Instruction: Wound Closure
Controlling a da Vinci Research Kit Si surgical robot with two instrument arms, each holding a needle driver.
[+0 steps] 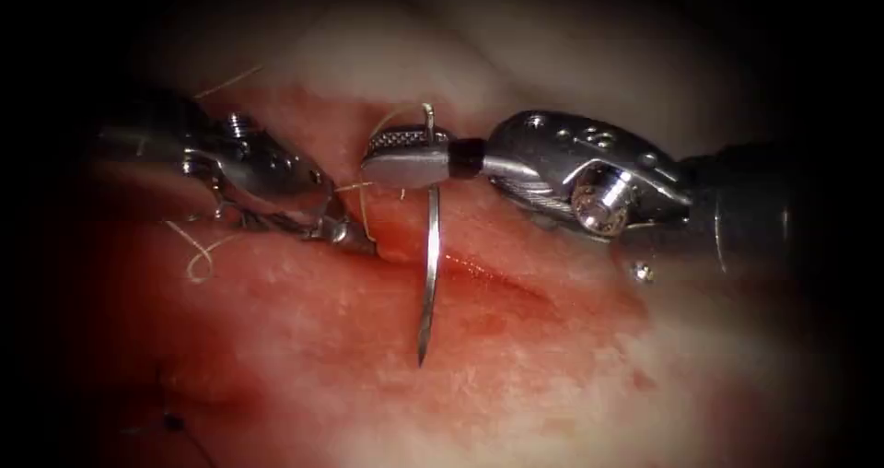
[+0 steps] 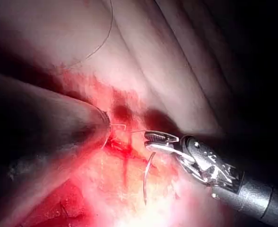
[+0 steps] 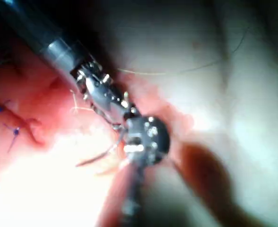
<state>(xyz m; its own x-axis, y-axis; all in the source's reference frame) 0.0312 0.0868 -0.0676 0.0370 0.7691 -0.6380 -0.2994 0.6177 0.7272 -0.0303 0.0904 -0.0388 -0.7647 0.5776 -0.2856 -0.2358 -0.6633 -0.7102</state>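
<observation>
Gripping the needle (image 1: 429, 274) near its tail, the right tool (image 1: 405, 157) hangs it point-down across the cut (image 1: 488, 279), outside the tissue (image 1: 571, 376); the left tool (image 1: 354, 236) pinches tissue beside it.

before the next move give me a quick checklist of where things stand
1. Right claw shut on the needle near its tail end: ok.
2. Needle point free, hanging over the tissue and not in it: ok.
3. Needle crosses the cut, point on the near side: ok.
4. Left claw down at the cut's left end; what it holds: cannot tell.
5. Thread lies looped on the tissue left of the cut, near the left tool; whether it is tangled: cannot tell.
6. Red fluid along the cut, edges partly masked: not ok.
</observation>
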